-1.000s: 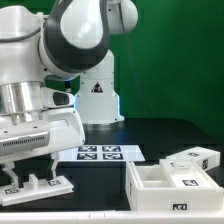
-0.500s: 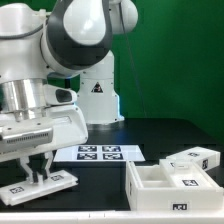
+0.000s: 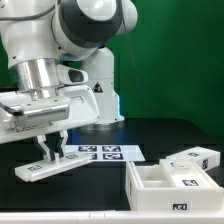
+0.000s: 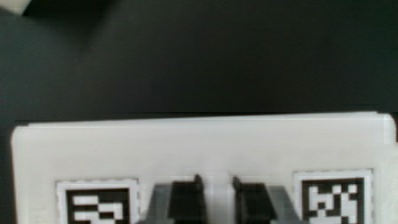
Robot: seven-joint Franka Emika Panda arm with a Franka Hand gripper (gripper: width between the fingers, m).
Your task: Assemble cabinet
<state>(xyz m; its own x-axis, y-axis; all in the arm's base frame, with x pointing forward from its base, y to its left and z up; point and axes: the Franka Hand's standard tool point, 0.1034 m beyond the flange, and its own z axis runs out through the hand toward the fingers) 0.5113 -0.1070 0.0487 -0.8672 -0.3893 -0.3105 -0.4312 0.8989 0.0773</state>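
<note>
1. arm (image 3: 75, 40): fills the 9-to-12 o'clock part of the exterior view, in front of the green backdrop (image 3: 180, 50). Its base stands at 12 o'clock of the marker board.
2. surface (image 3: 170, 135): black. There is open room at 3 o'clock past the arm base, and a bare strip along the near edge at 6-7 o'clock.
3. cabinet body (image 3: 150, 198): open-top white box resting on the surface at 4-5 o'clock of the exterior view. It is well apart from the gripper, at the exterior view's right of it, and cut by the picture's right edge.
4. panel (image 3: 50, 166): flat and white, at 8 o'clock of the exterior view. It is tilted, with the end toward the exterior view's right higher, and looks lifted off the surface. That higher end lies just beside or over the marker board's near corner; cannot tell which. In the wrist view the panel (image 4: 196, 150) spans almost the full width, with its far edge straight against the dark surface.
5. marker board (image 3: 100, 153): flat at picture centre, between the panel and the cabinet body.
6. second white part (image 3: 195, 158): at 12-1 o'clock of the cabinet body, just behind it.
7. gripper (image 3: 53, 155): directly above the panel, with the fingers (image 4: 175, 200) closed down to a narrow gap and clamped on it mid-length.
8. tags (image 4: 98, 205): one on each side of the gripper on the panel face.
</note>
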